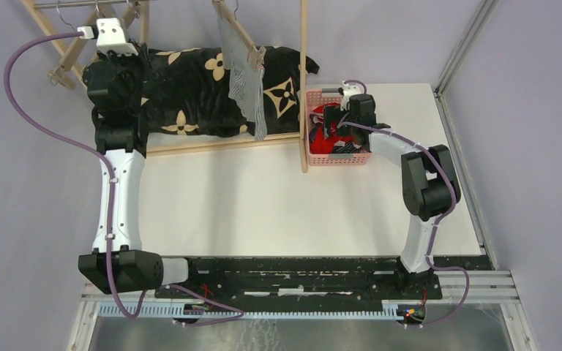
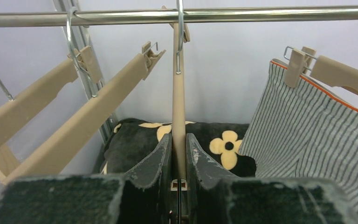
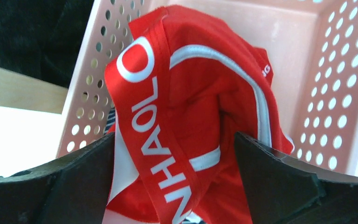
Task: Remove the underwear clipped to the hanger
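Note:
Grey underwear (image 1: 245,80) with fine stripes hangs from a beige hanger (image 1: 238,29) on the rack, and a clip (image 2: 294,65) pinches its orange-edged waistband (image 2: 307,126). My left gripper (image 2: 179,140) is raised at the rack, shut on the bar of another bare beige hanger (image 2: 179,93). The red underwear (image 3: 186,93) with white lettering lies in the pink basket (image 1: 309,139). My right gripper (image 3: 175,140) stands open just over it, a finger on each side, with the cloth loose between them. Navy striped cloth (image 1: 347,148) shows beneath the red.
A black cushion (image 1: 190,88) with beige flower marks lies under the wooden rack. A metal rail (image 2: 261,14) carries several bare beige hangers (image 2: 98,102). A wooden post (image 1: 304,88) stands beside the basket. The white tabletop (image 1: 263,205) lies in front.

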